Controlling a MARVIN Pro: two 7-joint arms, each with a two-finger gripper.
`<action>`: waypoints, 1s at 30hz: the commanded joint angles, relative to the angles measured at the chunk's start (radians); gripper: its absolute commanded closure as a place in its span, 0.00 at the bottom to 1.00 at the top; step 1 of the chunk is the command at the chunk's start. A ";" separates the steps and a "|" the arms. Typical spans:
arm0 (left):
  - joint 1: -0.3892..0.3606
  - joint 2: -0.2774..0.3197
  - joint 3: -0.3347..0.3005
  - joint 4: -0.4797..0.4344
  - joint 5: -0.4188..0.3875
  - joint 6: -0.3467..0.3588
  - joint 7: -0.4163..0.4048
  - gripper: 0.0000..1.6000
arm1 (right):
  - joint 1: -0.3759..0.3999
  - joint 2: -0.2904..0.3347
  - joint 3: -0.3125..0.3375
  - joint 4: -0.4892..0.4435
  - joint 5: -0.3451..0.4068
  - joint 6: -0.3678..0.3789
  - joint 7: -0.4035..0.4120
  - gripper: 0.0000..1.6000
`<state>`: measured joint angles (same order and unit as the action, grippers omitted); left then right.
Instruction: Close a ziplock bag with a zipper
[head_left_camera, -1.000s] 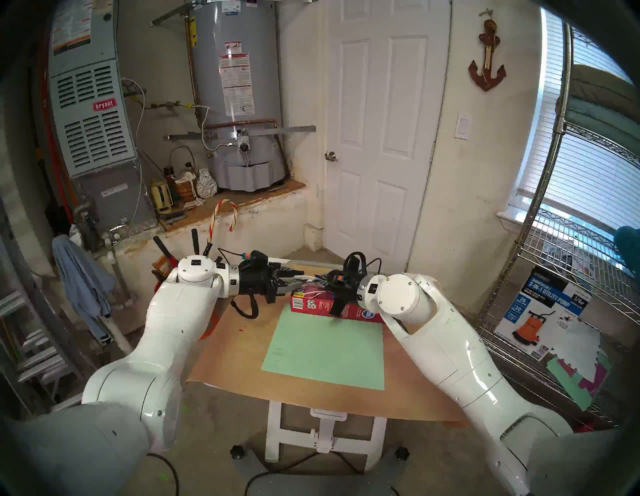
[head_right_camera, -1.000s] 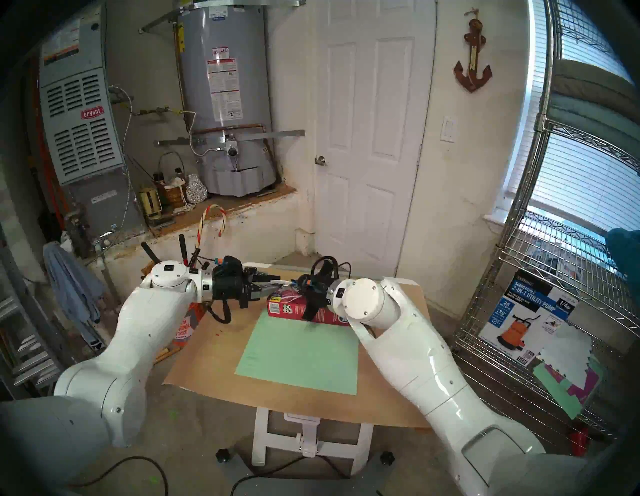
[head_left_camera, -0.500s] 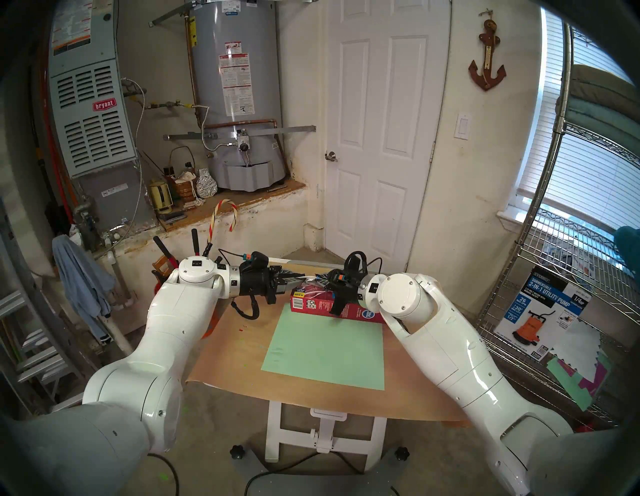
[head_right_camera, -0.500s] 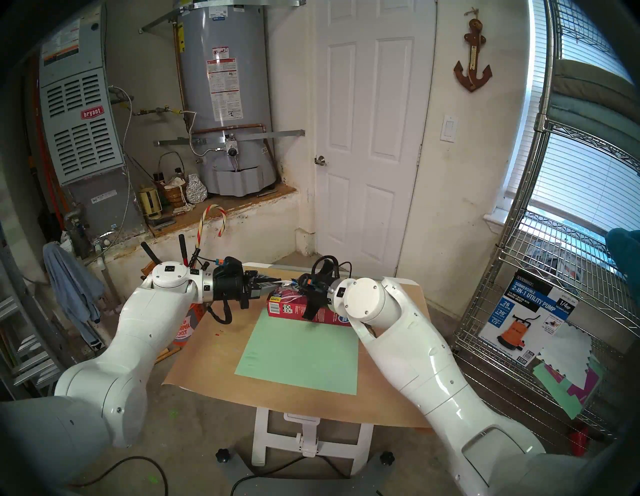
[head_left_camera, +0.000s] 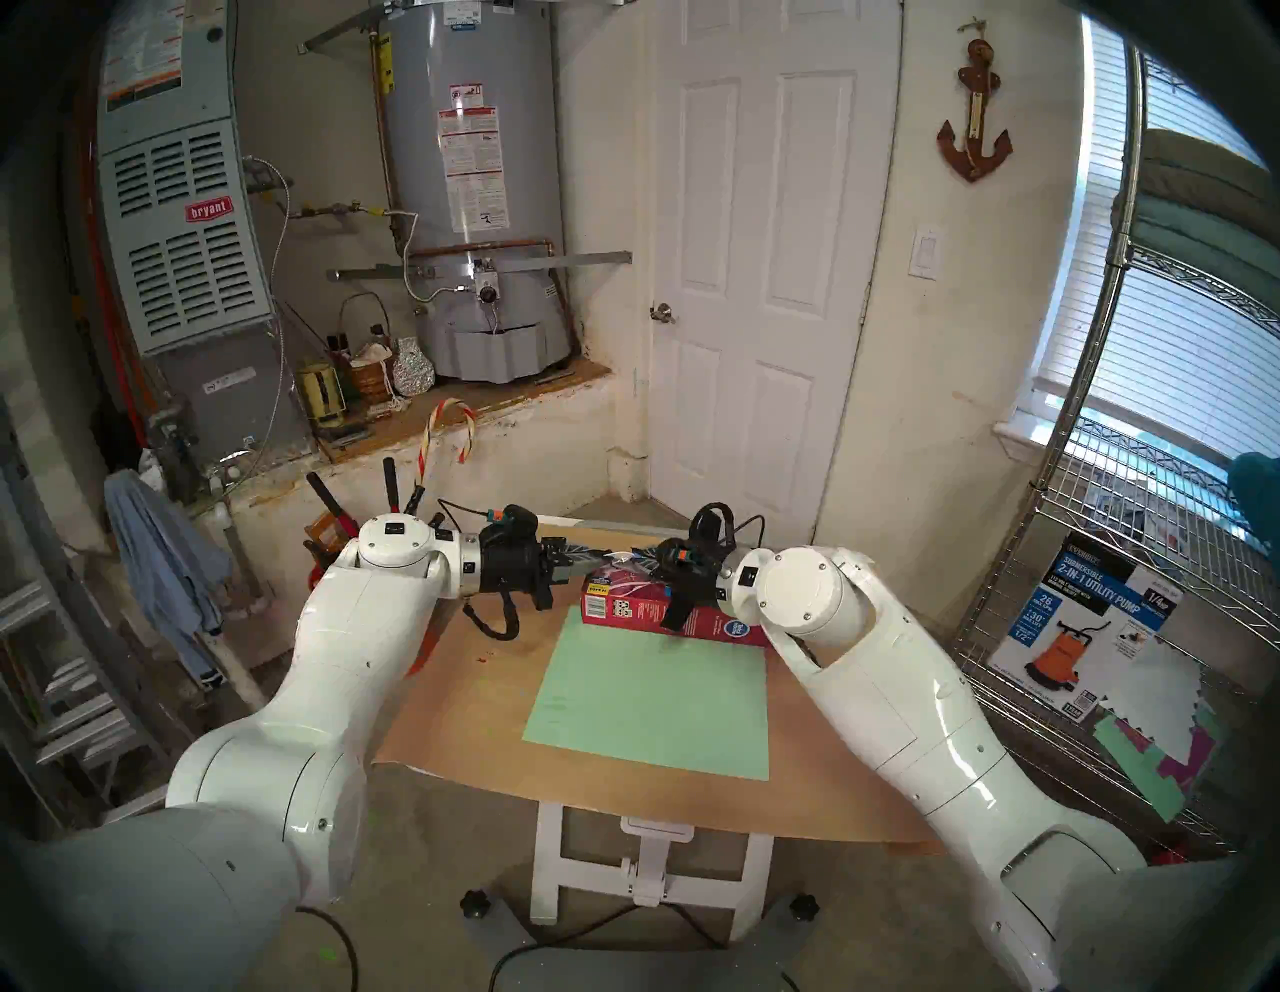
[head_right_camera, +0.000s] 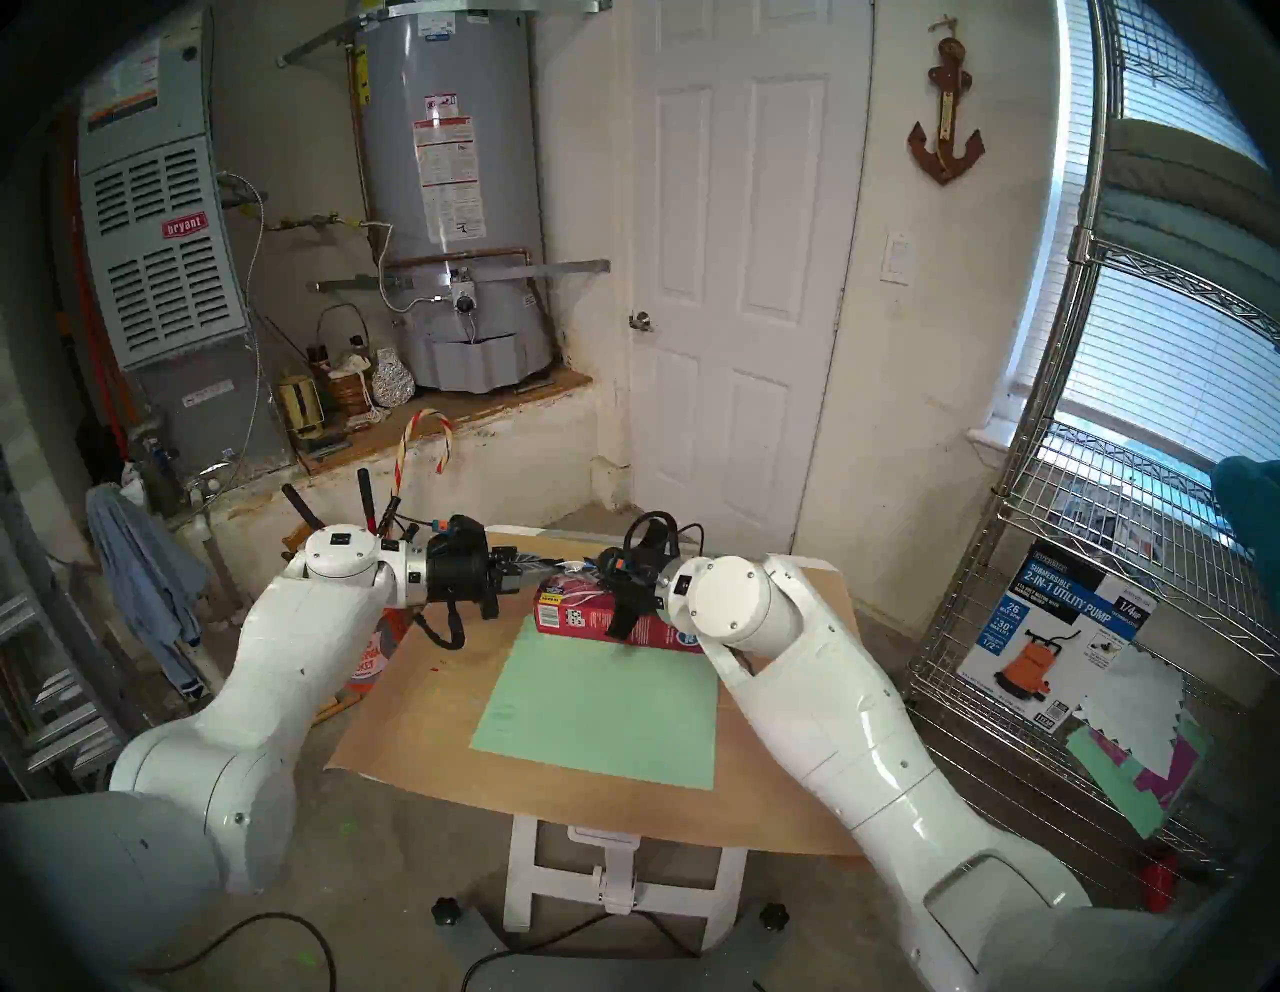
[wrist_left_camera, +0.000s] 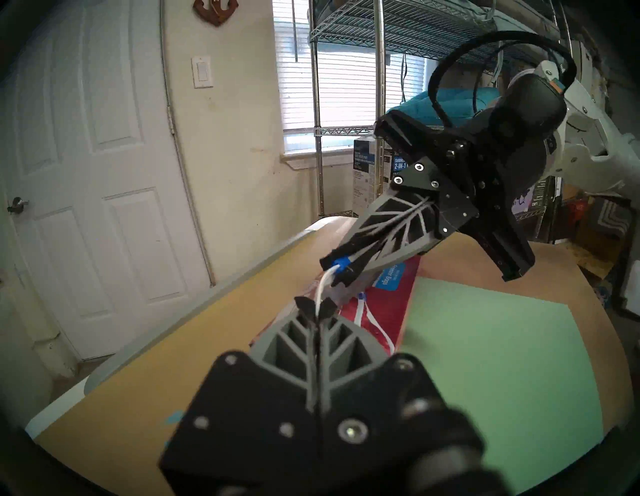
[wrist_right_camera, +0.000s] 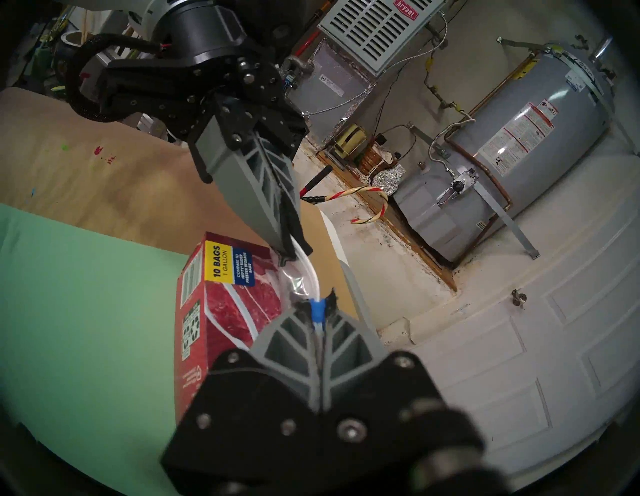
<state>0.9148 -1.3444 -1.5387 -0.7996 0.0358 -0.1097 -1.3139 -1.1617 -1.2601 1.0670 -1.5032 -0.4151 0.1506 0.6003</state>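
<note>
The ziplock bag (wrist_right_camera: 294, 277) hangs above the red box (wrist_right_camera: 207, 311) at the desk's (head_left_camera: 485, 693) far edge. The right fingers (wrist_right_camera: 320, 313) are clamped on the blue zipper (wrist_right_camera: 318, 308); the left fingers (wrist_left_camera: 316, 308), clamped on the white track, lie toward 11 o'clock from it in the right wrist view, along the track.

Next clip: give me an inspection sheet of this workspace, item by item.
Surface: brown table with a green mat.
Job's things: clear bag held above the red box; blue slider on its white track.
Clutter: paint flecks on the table.
Grippers: left tool shut on the bag's track; right tool shut on the slider.
Cables: black loops at both wrists.
Surroundings: water heater, door, wire shelf.
</note>
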 joint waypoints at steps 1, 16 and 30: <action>-0.021 0.001 -0.016 -0.030 -0.011 -0.013 0.011 1.00 | 0.020 -0.009 -0.006 -0.015 -0.012 -0.011 -0.009 1.00; 0.000 0.021 -0.039 -0.048 -0.017 -0.012 -0.003 1.00 | 0.026 0.007 0.011 -0.002 -0.020 -0.004 0.007 1.00; 0.026 0.027 -0.070 -0.079 -0.022 -0.007 -0.013 1.00 | 0.005 0.057 0.053 -0.005 -0.017 -0.001 0.016 1.00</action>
<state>0.9462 -1.3344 -1.5826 -0.8461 0.0302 -0.1224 -1.3312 -1.1539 -1.2388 1.0848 -1.4984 -0.4376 0.1417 0.6163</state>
